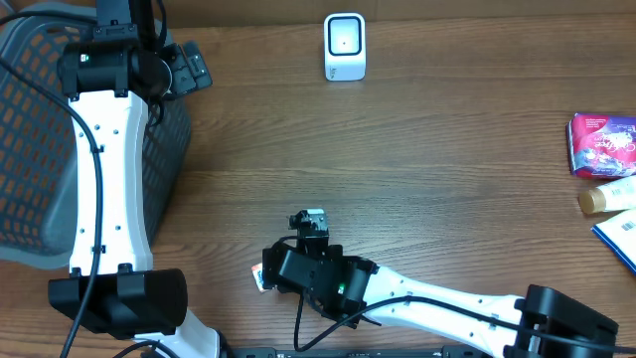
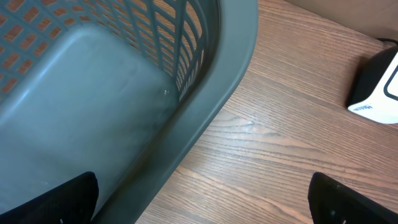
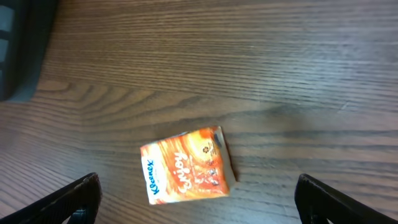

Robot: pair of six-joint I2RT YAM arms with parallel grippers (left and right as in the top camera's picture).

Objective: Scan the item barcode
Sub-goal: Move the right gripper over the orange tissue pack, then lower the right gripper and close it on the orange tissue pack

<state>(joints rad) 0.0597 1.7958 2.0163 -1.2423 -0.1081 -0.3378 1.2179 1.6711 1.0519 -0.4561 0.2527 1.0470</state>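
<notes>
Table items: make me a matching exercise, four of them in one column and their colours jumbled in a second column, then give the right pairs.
Things:
1. basket
2. scanner
3. tissue pack
4. packet at the table's right edge

Colours:
a. orange
b. purple
c. grey
d. white

Pairs: 1-c, 2-d, 3-a, 4-b
</notes>
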